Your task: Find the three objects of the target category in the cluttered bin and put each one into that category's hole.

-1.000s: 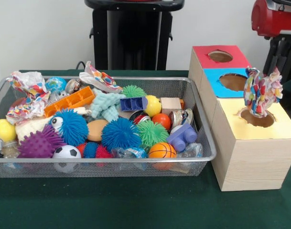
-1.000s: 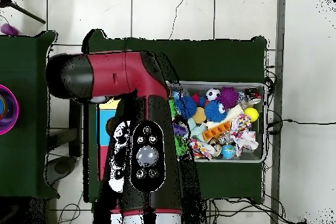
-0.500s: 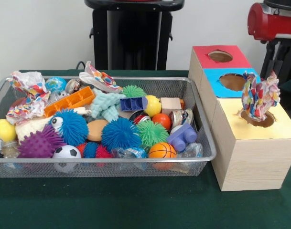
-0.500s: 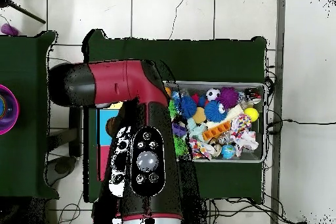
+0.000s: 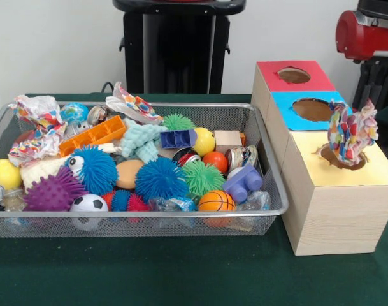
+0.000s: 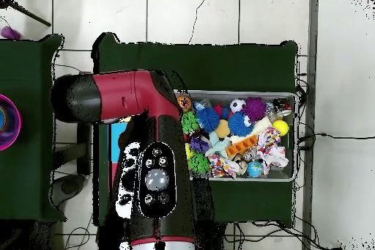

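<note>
**Front view: paper wad held over the yellow box's hole**

Front camera gives me a dark green table (image 5: 181, 274) against a white wall, with the black pedestal (image 5: 178, 48) at the far side. I see the wire-mesh bin (image 5: 270, 185) filling the left and middle, heaped with spiky balls, a soccer ball (image 5: 88, 204), an orange tray (image 5: 93, 134) and a mint fuzzy toy (image 5: 141, 140). Two paper wads lie in it: one at the far left corner (image 5: 37, 127), one by the far rim (image 5: 133, 105).

Just right of the bin stand three boxes in a row running far to near: red-topped (image 5: 295, 75), blue-topped (image 5: 308, 109), yellow-topped (image 5: 346, 175). A third paper wad (image 5: 352, 131) hangs from the gripper above the yellow hole (image 5: 342, 158).

Bare table runs along the near edge; bin and boxes are nearly touching.

The red arm (image 5: 366, 32) shows at the top right corner. Overhead, the arm (image 6: 150, 152) covers the boxes and the bin's (image 6: 293, 137) left end. I can see the gripper only in the front view.
</note>
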